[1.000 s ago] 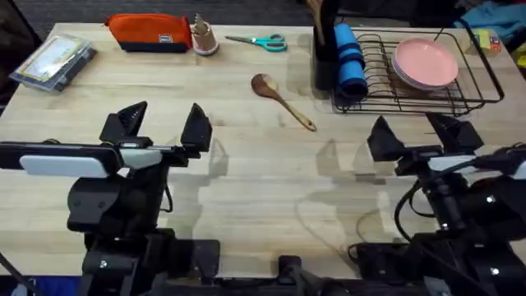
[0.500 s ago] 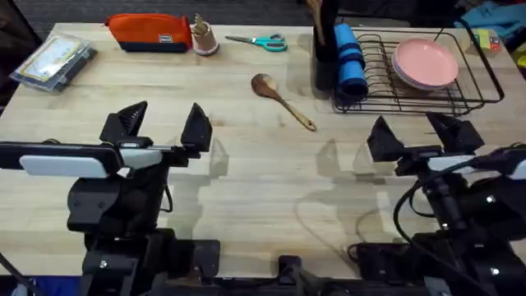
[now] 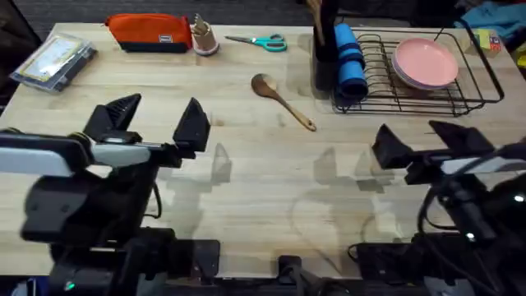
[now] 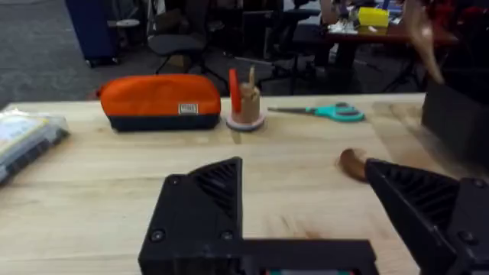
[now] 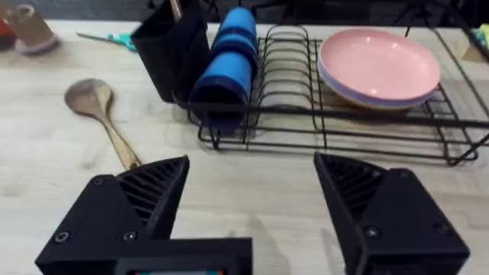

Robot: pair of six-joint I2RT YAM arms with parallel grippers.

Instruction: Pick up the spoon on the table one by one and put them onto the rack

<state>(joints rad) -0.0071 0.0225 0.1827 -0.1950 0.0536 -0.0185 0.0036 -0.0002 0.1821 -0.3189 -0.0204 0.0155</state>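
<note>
Spoon [image 3: 282, 100] mid-table, rack [image 3: 481, 92] far-right edge

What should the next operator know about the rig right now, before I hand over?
Left end effector: open, holding nothing, over bare table on the left side.
Right end effector: open, holding nothing, just in front of the rack.
Spoon: lying flat on the table between the teal scissors and the rack, bowl towards the far-left.
Rack holds pink plates, a blue item and the black cup.
Done: no grasp yet.
Left: pick up the spoon, place it on the rack.
</note>
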